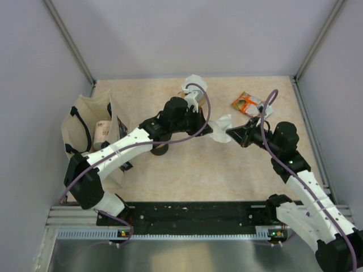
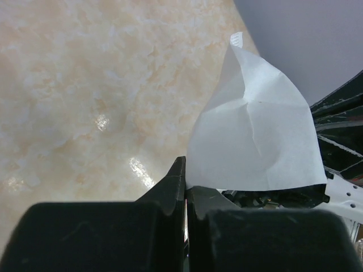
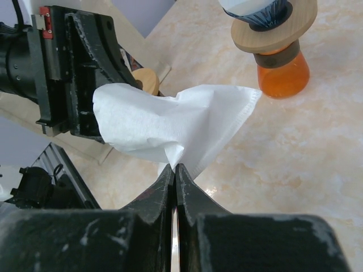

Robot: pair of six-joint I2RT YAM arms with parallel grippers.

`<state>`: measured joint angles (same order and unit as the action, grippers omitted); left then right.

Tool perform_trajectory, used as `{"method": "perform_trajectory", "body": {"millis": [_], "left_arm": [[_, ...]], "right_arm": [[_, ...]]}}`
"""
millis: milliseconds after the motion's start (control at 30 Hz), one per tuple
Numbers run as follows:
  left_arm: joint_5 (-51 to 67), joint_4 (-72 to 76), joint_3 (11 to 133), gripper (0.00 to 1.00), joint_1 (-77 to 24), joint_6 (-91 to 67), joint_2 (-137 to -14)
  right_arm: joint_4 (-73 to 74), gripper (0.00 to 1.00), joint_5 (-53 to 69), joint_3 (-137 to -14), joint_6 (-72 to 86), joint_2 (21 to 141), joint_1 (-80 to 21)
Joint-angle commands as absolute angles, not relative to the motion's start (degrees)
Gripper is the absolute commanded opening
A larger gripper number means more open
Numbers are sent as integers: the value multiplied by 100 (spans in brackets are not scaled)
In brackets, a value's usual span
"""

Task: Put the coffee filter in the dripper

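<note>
A white paper coffee filter (image 1: 222, 124) hangs above the table middle, held between both grippers. My left gripper (image 1: 211, 127) is shut on its left edge; in the left wrist view the filter (image 2: 255, 136) rises from the closed jaws (image 2: 186, 187). My right gripper (image 1: 229, 132) is shut on its right edge, and the filter (image 3: 170, 122) spreads from its closed jaws (image 3: 174, 170). The dripper (image 1: 191, 97) stands behind the left gripper. It is a dark cone with a wooden collar on an orange glass carafe (image 3: 282, 71), with white paper showing in its top.
A beige cloth bag (image 1: 93, 130) with items inside stands at the left. An orange packet (image 1: 247, 103) lies at the back right. A round wooden piece (image 3: 146, 80) sits under the left arm. Grey walls close the left, back and right.
</note>
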<state>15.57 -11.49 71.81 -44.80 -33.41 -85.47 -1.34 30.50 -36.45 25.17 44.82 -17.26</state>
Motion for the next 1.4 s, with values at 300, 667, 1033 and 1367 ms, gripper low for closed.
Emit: {"method": "perform_trajectory", "body": {"millis": [300,667,1033,1367], "left_arm": [[730,-1809,8015,0,-4579,-3700,-8885],[466,-2795,8780,0,-4658,-4034,-9510],[739,-2786,8815,0,-4684,-4078,-9764],[422,-3137,8965,0,-4658,-3929,-9817]], "right_arm": [[544,78,2234,-4086,1829,4535,-1810],[581,99,-269,-4447,1213,5220,-2654],[-193,99,-684,-4333,1169,5968,-2988],[246,93,-2205,-4298,994,5555,-3006]]}}
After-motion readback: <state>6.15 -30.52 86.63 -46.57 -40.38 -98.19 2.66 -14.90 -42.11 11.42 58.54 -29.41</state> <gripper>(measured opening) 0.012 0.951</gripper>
